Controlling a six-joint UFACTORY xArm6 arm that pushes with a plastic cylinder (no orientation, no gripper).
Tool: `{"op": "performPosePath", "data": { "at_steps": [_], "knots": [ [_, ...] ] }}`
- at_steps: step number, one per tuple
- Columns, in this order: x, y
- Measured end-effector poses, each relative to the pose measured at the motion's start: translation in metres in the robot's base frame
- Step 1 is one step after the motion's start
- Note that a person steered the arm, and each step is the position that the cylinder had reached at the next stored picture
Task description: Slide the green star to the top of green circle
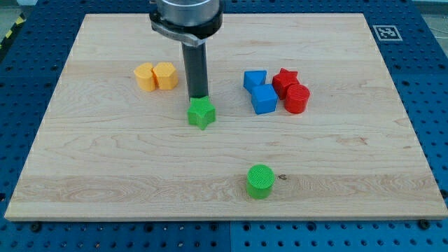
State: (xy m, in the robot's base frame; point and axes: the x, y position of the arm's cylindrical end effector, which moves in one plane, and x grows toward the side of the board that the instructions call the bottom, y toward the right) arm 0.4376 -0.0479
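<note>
The green star (201, 113) lies near the middle of the wooden board. My tip (198, 97) stands right at the star's upper edge, touching or nearly touching it. The green circle (260, 181) lies toward the view's bottom, right of and below the star, well apart from it.
Two orange blocks (156, 75) sit side by side at the view's upper left of the star. A blue pair (260, 91) and a red star and red cylinder (291, 91) cluster at the right. The board's edge (224, 221) runs along the view's bottom.
</note>
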Motion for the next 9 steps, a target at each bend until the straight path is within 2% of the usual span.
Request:
{"op": "performPosePath", "data": {
  "at_steps": [1,4,8,9],
  "knots": [
    [0.013,0.000],
    [0.037,-0.052],
    [0.043,0.046],
    [0.037,0.011]
  ]
}}
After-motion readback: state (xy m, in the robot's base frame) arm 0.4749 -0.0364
